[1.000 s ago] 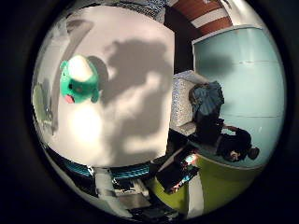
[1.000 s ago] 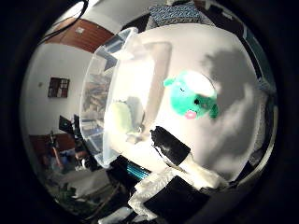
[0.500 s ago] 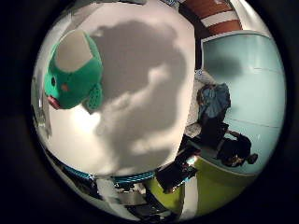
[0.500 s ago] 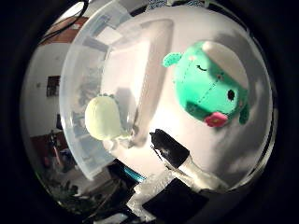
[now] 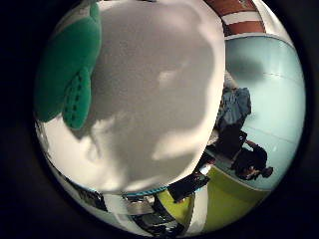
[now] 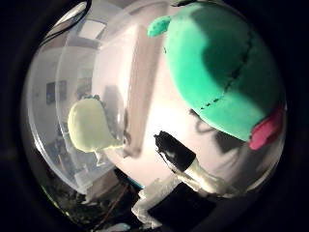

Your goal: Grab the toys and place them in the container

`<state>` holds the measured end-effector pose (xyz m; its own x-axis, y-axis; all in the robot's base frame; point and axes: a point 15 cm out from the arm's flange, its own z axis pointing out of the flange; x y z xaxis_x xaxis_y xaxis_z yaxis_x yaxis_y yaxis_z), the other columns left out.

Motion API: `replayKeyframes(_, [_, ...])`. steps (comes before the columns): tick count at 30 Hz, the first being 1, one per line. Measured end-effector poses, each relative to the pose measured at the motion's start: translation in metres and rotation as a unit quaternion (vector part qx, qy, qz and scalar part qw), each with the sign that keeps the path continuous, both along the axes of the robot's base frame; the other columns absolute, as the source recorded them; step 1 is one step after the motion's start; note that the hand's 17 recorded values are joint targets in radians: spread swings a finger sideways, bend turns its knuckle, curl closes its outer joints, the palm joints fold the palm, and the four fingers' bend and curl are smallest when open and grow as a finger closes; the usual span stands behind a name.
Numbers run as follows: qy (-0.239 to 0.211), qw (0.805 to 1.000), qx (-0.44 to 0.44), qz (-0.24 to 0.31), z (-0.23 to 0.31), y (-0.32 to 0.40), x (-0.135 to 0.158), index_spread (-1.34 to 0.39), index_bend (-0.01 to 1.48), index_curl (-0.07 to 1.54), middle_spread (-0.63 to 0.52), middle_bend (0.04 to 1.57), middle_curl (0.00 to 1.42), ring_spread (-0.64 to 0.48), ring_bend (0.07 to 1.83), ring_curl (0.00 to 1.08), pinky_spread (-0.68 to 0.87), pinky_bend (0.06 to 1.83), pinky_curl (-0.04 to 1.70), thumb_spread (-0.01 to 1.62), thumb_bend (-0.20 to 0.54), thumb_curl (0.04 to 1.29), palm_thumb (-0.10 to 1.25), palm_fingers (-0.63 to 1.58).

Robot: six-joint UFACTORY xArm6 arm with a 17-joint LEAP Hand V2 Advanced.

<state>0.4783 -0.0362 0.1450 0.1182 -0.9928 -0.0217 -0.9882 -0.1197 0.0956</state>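
A green plush toy (image 6: 217, 72) with stitched seams and a pink patch lies on the white table (image 5: 159, 89), very close under my palm; it fills much of the thumb side view. Its green edge (image 5: 65, 79) also shows in the little finger side view. Beside it stands a clear plastic container (image 6: 72, 72) holding a pale yellow-green plush toy (image 6: 89, 126). One black-tipped white finger of my hand (image 6: 181, 162) reaches out straight over the table between the green toy and the container, touching nothing I can see.
The table's edge (image 5: 129, 191) runs close by, with floor and dark furniture (image 5: 239, 144) beyond it. The hand's shadow falls across the tabletop.
The hand has come down towards the green toy, which now looks far larger in both views. The container and the yellow-green toy also appear nearer. The green toy has tipped over.
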Motion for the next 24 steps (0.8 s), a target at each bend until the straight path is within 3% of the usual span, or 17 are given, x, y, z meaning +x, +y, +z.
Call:
replayKeyframes(3, [0.0,1.0,0.0,0.0,0.0,0.0,0.0,-0.31,0.2,0.3,-0.09,0.3,0.35,0.1,0.49,0.24,0.47,0.5,0.2,1.14,-0.015,0.33,0.56,0.47])
replayKeyframes(5, [0.001,1.0,-0.001,0.0,-0.001,0.0,-0.001,-0.3,0.19,0.31,-0.14,0.36,0.37,0.0,0.58,0.25,0.36,0.48,0.17,1.14,-0.009,0.34,0.6,0.61])
replayKeyframes(8, [-0.001,1.0,-0.001,-0.001,0.0,-0.001,0.001,-0.35,0.18,0.32,-0.25,0.54,0.45,-0.22,0.76,0.31,-0.06,0.62,0.17,1.13,-0.004,0.35,0.69,0.97])
replayKeyframes(10, [-0.003,1.0,-0.003,0.0,0.0,-0.003,0.001,-0.39,0.23,0.38,-0.28,0.64,0.51,-0.29,0.83,0.36,-0.31,0.76,0.21,1.11,-0.003,0.37,0.75,1.16])
replayKeyframes(12, [-0.004,1.0,-0.007,-0.001,0.001,-0.005,0.002,-0.43,0.38,0.48,-0.28,0.79,0.59,-0.31,0.95,0.43,-0.43,0.89,0.28,1.09,-0.002,0.38,0.84,1.31])
replayKeyframes(15, [-0.007,1.0,-0.015,0.001,0.002,-0.008,0.003,-0.44,0.57,0.61,-0.26,0.96,0.68,-0.29,1.11,0.5,-0.4,1.12,0.39,1.05,-0.001,0.42,0.93,1.33])
replayKeyframes(20, [-0.045,0.999,-0.023,0.001,0.036,-0.014,0.012,-0.37,0.92,0.83,-0.21,1.21,0.79,-0.25,1.32,0.62,-0.27,1.36,0.56,0.9,-0.004,0.56,1.09,1.16])
replayKeyframes(24, [-0.045,0.998,-0.036,0.006,0.062,-0.02,0.001,-0.33,1.01,0.89,-0.18,1.29,0.82,-0.23,1.37,0.67,-0.21,1.4,0.65,0.74,-0.015,0.65,1.11,1.08])
